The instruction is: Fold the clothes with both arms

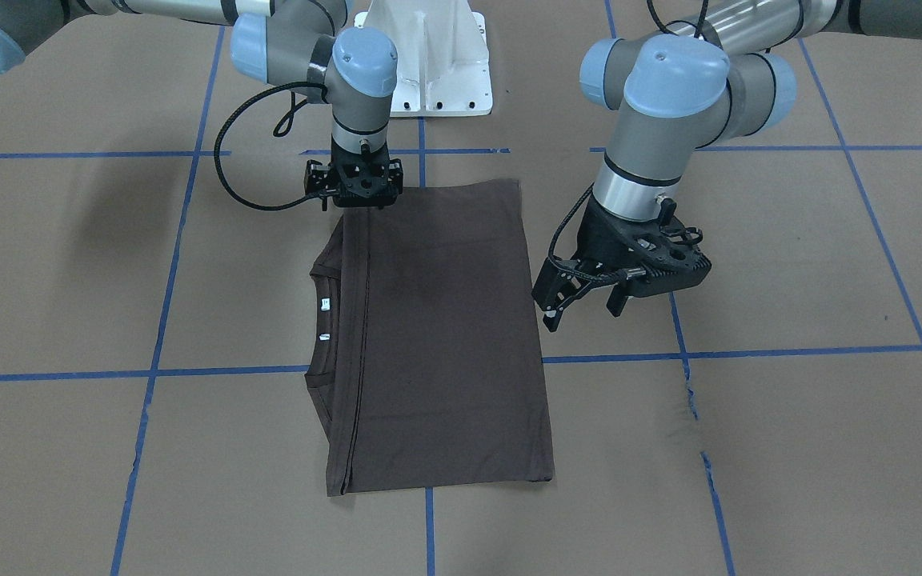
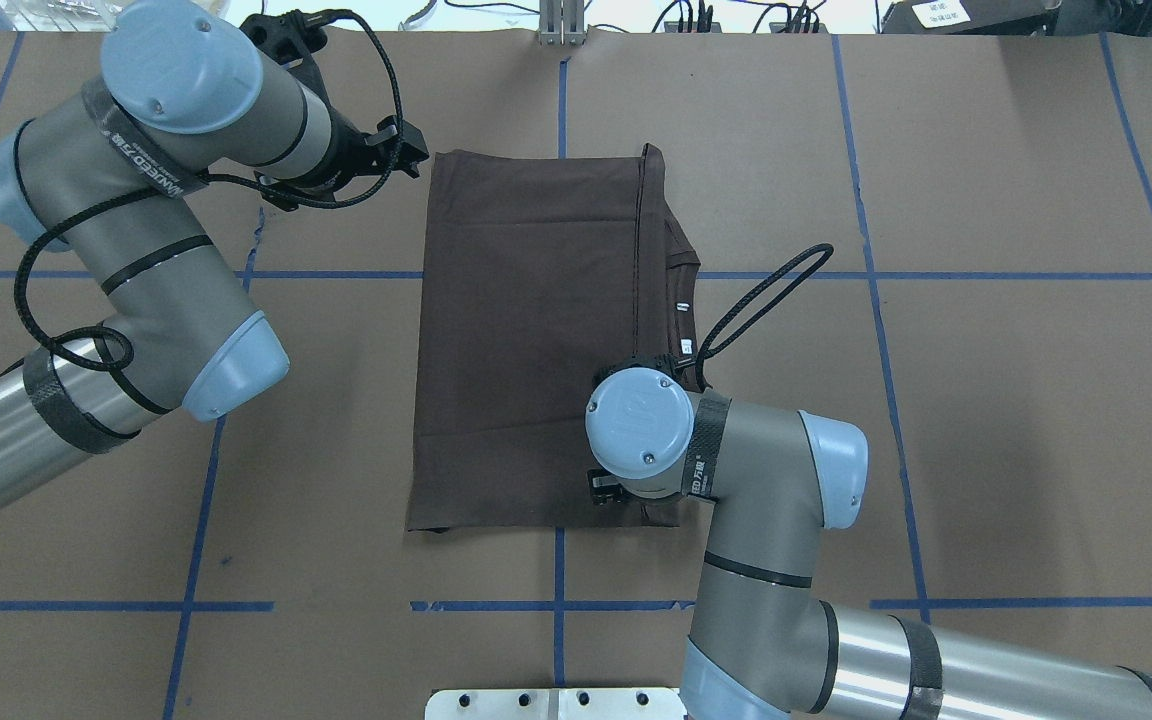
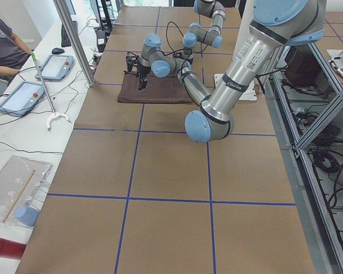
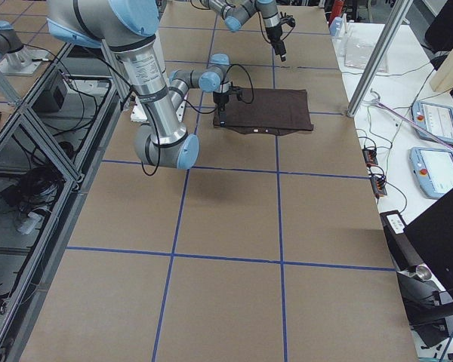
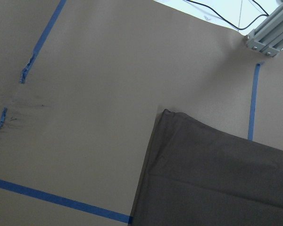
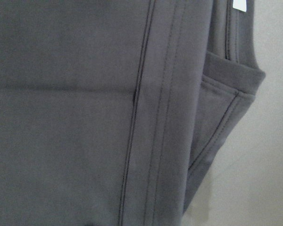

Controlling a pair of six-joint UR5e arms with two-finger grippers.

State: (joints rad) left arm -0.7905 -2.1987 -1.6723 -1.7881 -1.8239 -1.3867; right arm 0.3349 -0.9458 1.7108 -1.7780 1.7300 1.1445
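Brown table (image 1: 789, 448), gridded with blue tape (image 1: 749, 353), bears a folded dark brown T-shirt (image 1: 445, 336).

Dark brown T-shirt (image 1: 445, 336), white neck tags (image 1: 323, 303), blue-gridded brown table (image 1: 789, 264)

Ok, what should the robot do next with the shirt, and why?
Probably lower the left gripper onto the folded edge of the brown T-shirt. Its jaws are open and hover beside the cloth, while the right gripper sits low at the collar-end corner.

Right claw (image 1: 354, 192) tips out of sight
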